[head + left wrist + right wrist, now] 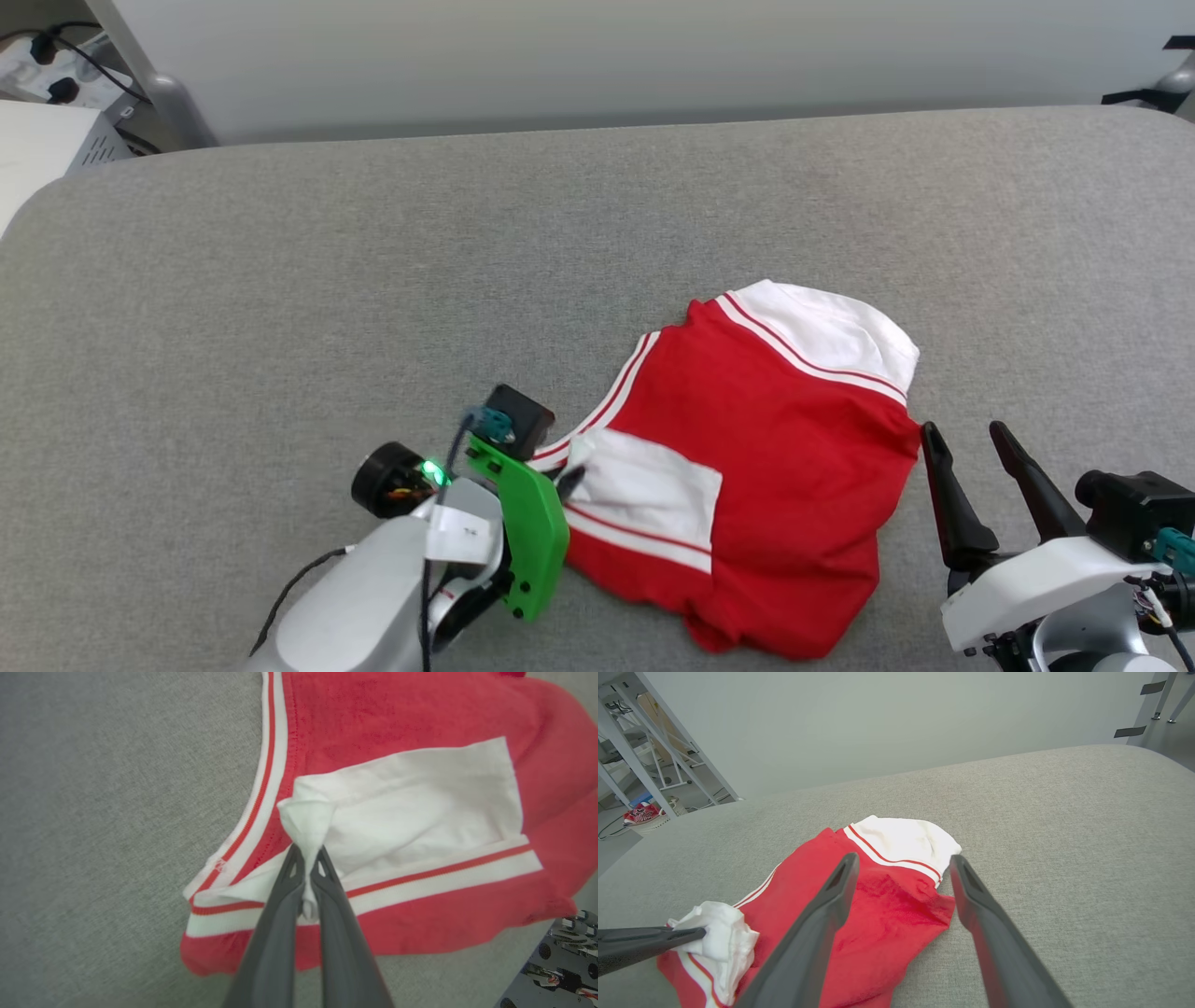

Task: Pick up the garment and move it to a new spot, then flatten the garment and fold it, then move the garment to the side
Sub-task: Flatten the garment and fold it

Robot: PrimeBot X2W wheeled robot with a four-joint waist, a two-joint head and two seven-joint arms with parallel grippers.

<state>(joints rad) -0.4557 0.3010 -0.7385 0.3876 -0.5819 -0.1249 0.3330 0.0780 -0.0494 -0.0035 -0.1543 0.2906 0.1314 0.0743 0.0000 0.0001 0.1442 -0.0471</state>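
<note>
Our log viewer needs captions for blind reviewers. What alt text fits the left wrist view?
The left gripper, its two dark fingers shut, pinches a bunched fold of white sleeve on the garment, a crumpled red T-shirt with red-white stripe trim. The shirt lies on a grey fabric surface.

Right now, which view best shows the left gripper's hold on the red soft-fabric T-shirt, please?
Left wrist view: left gripper shut on a white fold of the red soft-fabric T-shirt, close up. Head view half-hides it; right wrist view shows it side-on.
</note>
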